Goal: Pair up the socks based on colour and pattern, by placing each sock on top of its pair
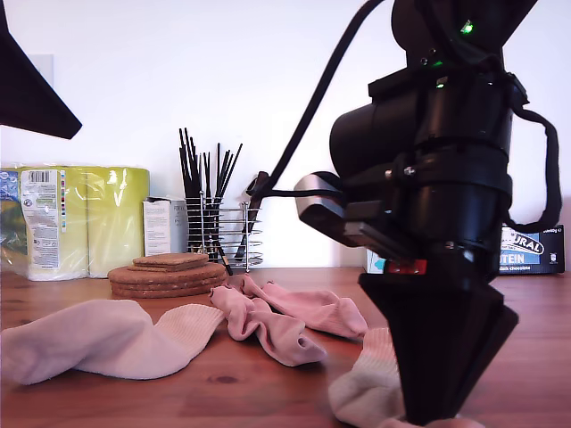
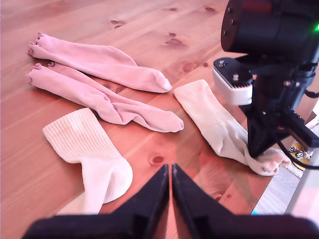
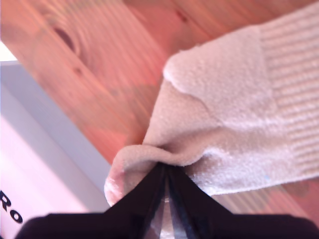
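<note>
My second pincer (image 3: 166,172) pinches the beige sock's (image 3: 224,124) toe fold; my first pincer (image 2: 171,172) hangs clenched, empty.

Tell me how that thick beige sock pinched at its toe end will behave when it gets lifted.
Probably floppy: the beige sock already bunches into a fold where my second gripper pinches it. It looks light, so the ribbed cuff would likely dangle and drag. The fuzzy fabric seems unlikely to slip.
</note>
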Controlling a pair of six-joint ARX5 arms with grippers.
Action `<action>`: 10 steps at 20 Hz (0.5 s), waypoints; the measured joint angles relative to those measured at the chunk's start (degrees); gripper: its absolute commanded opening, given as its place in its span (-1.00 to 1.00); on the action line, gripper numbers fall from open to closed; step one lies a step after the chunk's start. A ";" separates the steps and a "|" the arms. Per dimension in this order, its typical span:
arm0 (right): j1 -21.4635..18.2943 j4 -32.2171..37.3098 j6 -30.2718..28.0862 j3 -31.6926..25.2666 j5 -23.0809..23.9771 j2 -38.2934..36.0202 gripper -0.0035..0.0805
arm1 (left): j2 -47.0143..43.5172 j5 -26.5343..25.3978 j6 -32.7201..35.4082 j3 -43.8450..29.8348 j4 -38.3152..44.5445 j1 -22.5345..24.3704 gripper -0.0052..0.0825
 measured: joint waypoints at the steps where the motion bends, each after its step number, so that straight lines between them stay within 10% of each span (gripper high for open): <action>1: -0.39 -0.09 0.02 -0.04 0.04 -0.98 -0.95 | 0.00 0.00 0.00 0.00 0.02 0.00 -0.93; 8: -1.81 2.64 2.12 1.88 0.42 -21.29 -0.95 | 1.92 -1.57 4.94 0.13 -0.33 0.00 -0.89; 10: -1.81 7.32 0.46 1.95 0.90 -23.39 -0.95 | 5.35 -3.78 10.32 0.28 -1.18 0.00 -0.55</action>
